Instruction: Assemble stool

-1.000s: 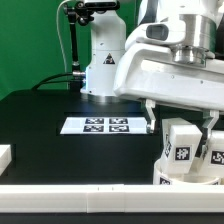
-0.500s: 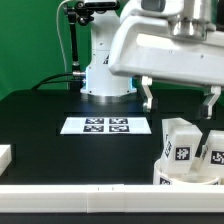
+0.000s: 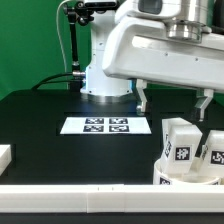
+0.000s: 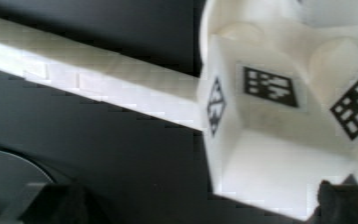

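The white stool stands at the exterior view's lower right. Its round seat disc (image 3: 168, 176) carries upright leg blocks, one (image 3: 180, 143) with a tag facing the camera and another (image 3: 217, 150) at the frame edge. My gripper (image 3: 173, 103) hangs open and empty above the leg blocks, with its fingers spread wide and clear of them. In the wrist view the tagged leg blocks (image 4: 265, 88) fill one side, and my gripper (image 4: 197, 205) shows only two dark fingertips (image 4: 345, 200) at the edge.
The marker board (image 3: 106, 125) lies flat on the black table near the robot base. A plain white bar (image 3: 90, 195) runs along the front edge and shows in the wrist view (image 4: 105, 75). A small white block (image 3: 5, 157) sits at the left edge.
My gripper has risen from around the leg blocks to just above them and shifted slightly to the exterior view's left. Its jaws stayed open. The stool has not moved.
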Controlling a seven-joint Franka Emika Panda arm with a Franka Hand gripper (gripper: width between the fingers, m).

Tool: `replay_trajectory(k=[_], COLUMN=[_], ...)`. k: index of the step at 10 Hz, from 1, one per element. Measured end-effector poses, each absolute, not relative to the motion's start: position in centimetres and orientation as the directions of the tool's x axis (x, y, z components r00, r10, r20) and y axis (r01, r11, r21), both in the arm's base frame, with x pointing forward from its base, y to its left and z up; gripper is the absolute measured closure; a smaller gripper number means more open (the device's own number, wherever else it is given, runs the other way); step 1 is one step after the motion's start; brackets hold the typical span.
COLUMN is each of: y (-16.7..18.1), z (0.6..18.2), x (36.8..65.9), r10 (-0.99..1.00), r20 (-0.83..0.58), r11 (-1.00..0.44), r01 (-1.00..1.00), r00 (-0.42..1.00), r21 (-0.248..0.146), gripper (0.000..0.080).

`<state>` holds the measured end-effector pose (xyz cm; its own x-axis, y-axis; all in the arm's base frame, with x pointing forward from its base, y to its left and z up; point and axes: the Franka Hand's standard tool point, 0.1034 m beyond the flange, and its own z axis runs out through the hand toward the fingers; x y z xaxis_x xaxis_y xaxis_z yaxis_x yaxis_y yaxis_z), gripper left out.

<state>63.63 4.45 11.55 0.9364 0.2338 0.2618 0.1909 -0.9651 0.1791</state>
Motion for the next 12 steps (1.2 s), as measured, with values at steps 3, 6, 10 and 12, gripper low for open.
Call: replay_trajectory(k=[3, 6, 10, 12], y=[4.8, 4.7, 4.5, 3.9], z=[11.6, 11.5, 12.0, 12.0], x=[63.3, 63.4, 64.2, 64.2], r10=[0.171, 0.239, 0.673, 0.733], r20=[0.081, 0.077, 0.006, -0.019], r11=[-0.978, -0.964, -0.728, -0.665], r01=[0.159, 0.226, 0.662, 0.723], r00=[0.982, 0.968, 0.739, 0.680], r21=[0.133, 0.141, 0.176, 0.189], gripper=[0.0150, 0.0150, 0.0150, 0.0150])
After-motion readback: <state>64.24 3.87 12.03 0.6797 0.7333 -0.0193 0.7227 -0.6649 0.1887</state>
